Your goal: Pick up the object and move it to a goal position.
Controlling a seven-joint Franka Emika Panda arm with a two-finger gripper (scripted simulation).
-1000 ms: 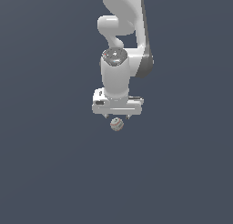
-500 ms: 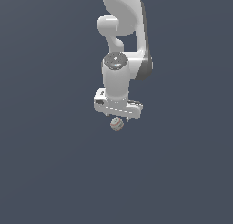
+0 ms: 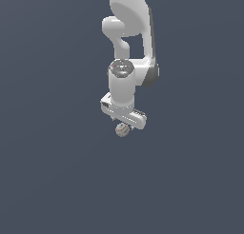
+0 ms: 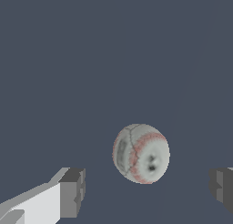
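Observation:
The object (image 3: 122, 130) is a small whitish-grey ball with reddish seams, lying on the dark grey floor right under the white arm's hand. My gripper (image 3: 125, 124) hangs just above it in the exterior view, its fingers mostly hidden by the hand. In the wrist view the ball (image 4: 141, 153) sits between the two grey fingertips (image 4: 73, 191), nearer one of them, with a gap on each side. The gripper (image 4: 148, 191) is open and nothing touches the ball.
Flat dark grey floor (image 3: 57, 180) stretches all around. The arm's white links (image 3: 131, 19) rise above the hand.
The hand has twisted about its vertical axis, so its bar now sits slanted in the exterior view. The ball has stayed where it was.

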